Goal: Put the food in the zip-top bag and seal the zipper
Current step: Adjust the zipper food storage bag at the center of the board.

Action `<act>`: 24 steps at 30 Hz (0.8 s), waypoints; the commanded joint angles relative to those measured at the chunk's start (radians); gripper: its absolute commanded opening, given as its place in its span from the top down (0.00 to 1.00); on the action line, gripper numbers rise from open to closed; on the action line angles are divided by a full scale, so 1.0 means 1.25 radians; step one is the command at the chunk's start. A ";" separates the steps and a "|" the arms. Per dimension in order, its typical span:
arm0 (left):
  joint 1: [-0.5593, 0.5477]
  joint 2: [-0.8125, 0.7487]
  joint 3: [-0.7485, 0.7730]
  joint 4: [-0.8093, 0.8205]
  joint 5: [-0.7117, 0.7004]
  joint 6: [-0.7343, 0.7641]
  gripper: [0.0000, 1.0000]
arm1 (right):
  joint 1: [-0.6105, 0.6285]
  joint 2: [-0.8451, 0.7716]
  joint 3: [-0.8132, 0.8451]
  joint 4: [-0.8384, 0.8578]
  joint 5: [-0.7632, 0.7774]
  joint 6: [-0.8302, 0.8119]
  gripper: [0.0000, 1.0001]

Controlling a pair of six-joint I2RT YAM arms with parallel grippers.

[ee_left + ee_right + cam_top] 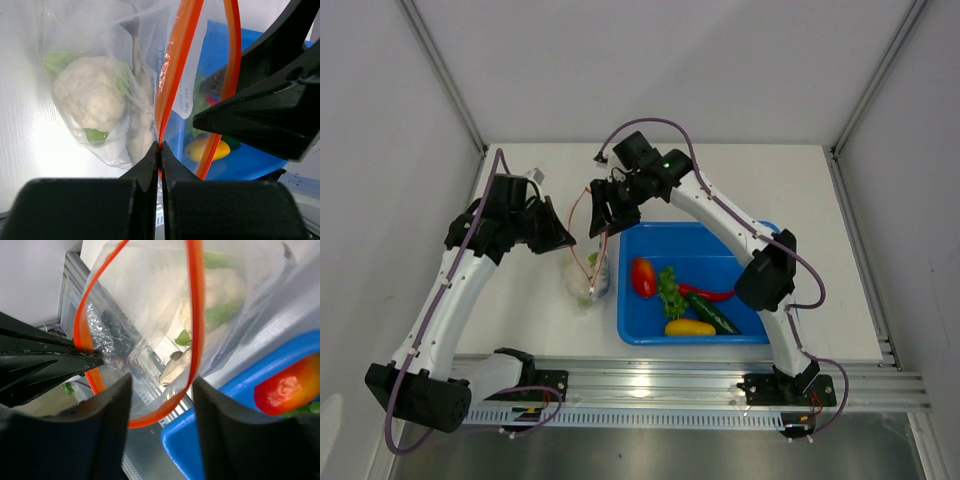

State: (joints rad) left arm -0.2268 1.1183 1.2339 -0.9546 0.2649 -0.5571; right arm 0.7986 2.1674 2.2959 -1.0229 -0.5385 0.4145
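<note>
The clear zip-top bag [586, 280] hangs at the blue tray's left side, mouth up and open. It holds the white cauliflower [89, 92] and the grey fish [175, 368]. My left gripper [569, 238] is shut on the orange-red zipper [171, 75] at one side of the mouth [160, 148]. My right gripper [604, 222] is open, and the zipper loop's [196, 315] other end lies between its fingers [115, 410] without being pinched. In the tray lie the red tomato [643, 277], green lettuce [670, 291], red chili [708, 294], dark green cucumber [720, 317] and yellow squash [689, 327].
The blue tray [745, 238] sits right of centre, under the right arm. The table's metal front rail [700, 385] runs below the tray. Grey walls close in the table on the left, right and back.
</note>
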 commanded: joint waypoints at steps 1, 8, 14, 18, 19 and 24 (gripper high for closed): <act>0.001 0.000 0.013 0.015 -0.007 0.006 0.99 | -0.015 -0.027 0.046 -0.041 0.037 -0.034 0.42; 0.001 0.017 0.012 0.019 -0.009 0.008 0.99 | -0.066 -0.164 -0.009 -0.119 0.158 -0.080 0.26; 0.001 0.029 0.011 0.015 -0.006 0.008 0.99 | -0.084 -0.337 -0.331 -0.113 0.308 -0.128 0.29; 0.001 0.036 0.016 0.009 -0.006 0.013 0.99 | -0.088 -0.410 -0.528 -0.100 0.366 -0.117 0.31; 0.001 0.037 0.014 0.008 -0.006 0.014 0.99 | -0.089 -0.422 -0.586 -0.100 0.374 -0.111 0.32; 0.001 0.045 0.003 0.010 0.006 0.010 0.99 | -0.093 -0.438 -0.703 -0.065 0.393 -0.108 0.32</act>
State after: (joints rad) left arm -0.2268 1.1698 1.2339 -0.9527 0.2657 -0.5568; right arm 0.6849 1.6432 1.4563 -1.1397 -0.1070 0.2863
